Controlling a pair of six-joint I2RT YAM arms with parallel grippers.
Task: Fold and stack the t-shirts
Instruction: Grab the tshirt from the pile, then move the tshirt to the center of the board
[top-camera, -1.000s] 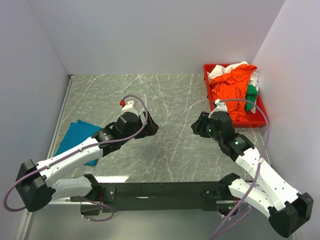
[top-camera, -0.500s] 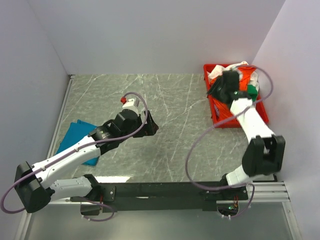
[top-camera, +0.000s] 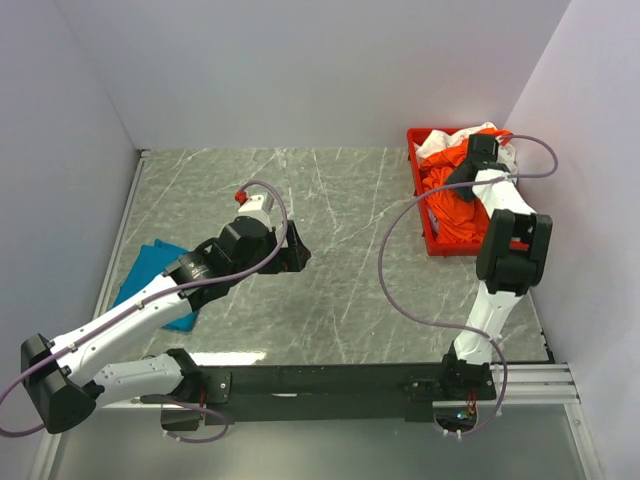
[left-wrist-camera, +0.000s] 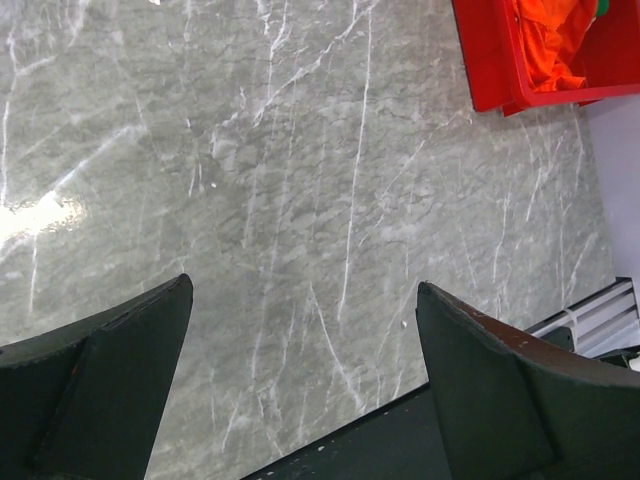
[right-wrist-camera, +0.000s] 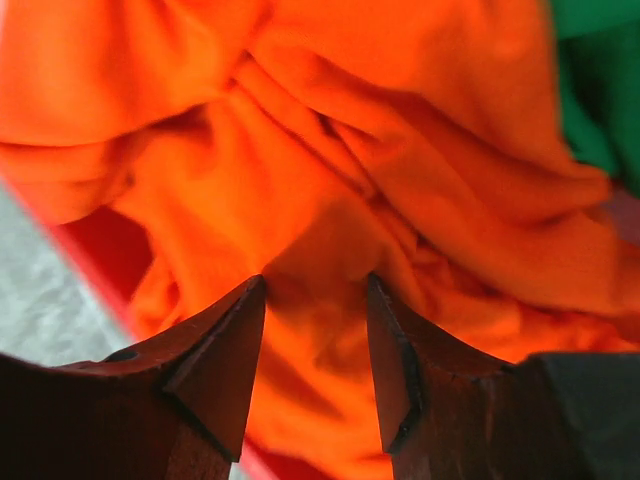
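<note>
A crumpled bright orange t-shirt fills the red tray at the back right, with white cloth behind it. My right gripper reaches down into the tray. In the right wrist view its fingers are apart and close to the orange t-shirt, with nothing between the tips of the right gripper yet. Green cloth shows at that view's right edge. A teal-blue t-shirt lies flat at the table's left. My left gripper hangs wide open over bare marble, holding nothing.
The tray's near corner with orange cloth shows at the top right of the left wrist view. White walls close the table on the left, back and right. The black base rail runs along the near edge.
My right arm has swung from the middle of the table out to the tray and dropped its gripper onto the orange t-shirt. The left arm has drifted slightly to the left.
</note>
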